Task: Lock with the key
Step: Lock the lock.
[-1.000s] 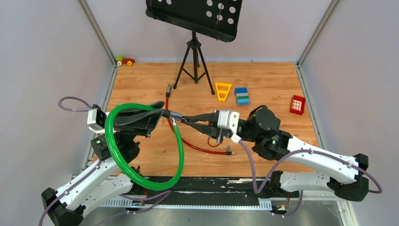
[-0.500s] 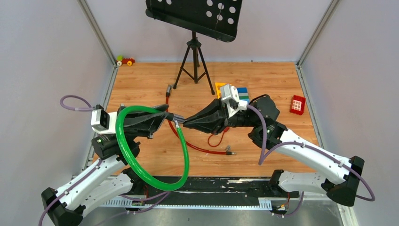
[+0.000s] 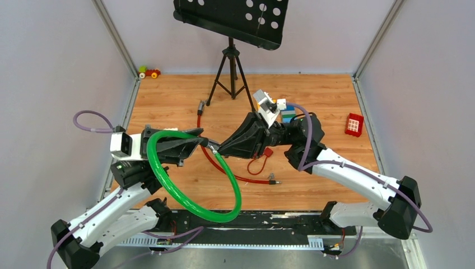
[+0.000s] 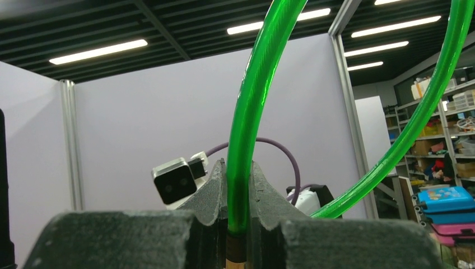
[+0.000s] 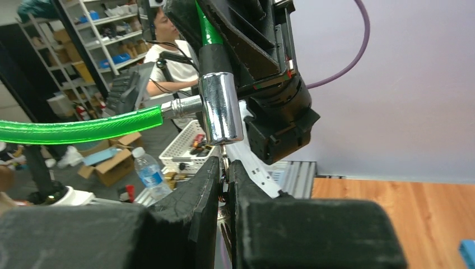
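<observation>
Key (image 5: 223, 151) in right claw (image 5: 226, 166) meets chrome lock barrel (image 5: 222, 109) on green cable (image 5: 84, 130).

Both arms reach inward and meet tip to tip at mid-height. The left gripper (image 3: 203, 143) points right, tilted upward, jaws clamped narrow. The right gripper (image 3: 222, 150) points left and slightly up, wrist rolled with its camera uppermost, jaws pinched nearly together.

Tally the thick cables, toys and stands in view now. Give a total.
Thick cables: 2 (green cable, red cable)
Toys: 4 (red brick, blue block, toy car, yellow piece)
Music stand: 1
Total: 7
</observation>
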`<action>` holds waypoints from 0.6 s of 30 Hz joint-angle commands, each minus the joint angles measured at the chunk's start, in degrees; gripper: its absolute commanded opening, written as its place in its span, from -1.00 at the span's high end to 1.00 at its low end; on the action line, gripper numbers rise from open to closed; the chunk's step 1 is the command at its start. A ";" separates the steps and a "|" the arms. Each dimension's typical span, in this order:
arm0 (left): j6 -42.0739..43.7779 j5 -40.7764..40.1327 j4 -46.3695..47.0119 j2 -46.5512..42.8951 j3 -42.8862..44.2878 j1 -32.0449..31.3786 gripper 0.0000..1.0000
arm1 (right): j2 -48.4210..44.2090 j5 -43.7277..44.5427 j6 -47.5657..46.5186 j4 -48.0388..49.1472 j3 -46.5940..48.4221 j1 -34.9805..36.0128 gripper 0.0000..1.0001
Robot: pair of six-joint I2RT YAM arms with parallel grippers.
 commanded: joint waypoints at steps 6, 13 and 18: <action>0.55 3.10 0.41 2.13 0.59 0.06 1.00 | 2.75 -3.25 17.64 15.80 0.06 0.52 1.00; -1.46 5.07 5.39 3.75 0.66 0.06 1.00 | 6.10 -6.47 27.68 25.35 0.21 0.19 1.00; -2.16 5.53 6.62 4.19 0.62 0.05 1.00 | 7.54 -7.07 30.02 28.97 0.04 -0.21 1.00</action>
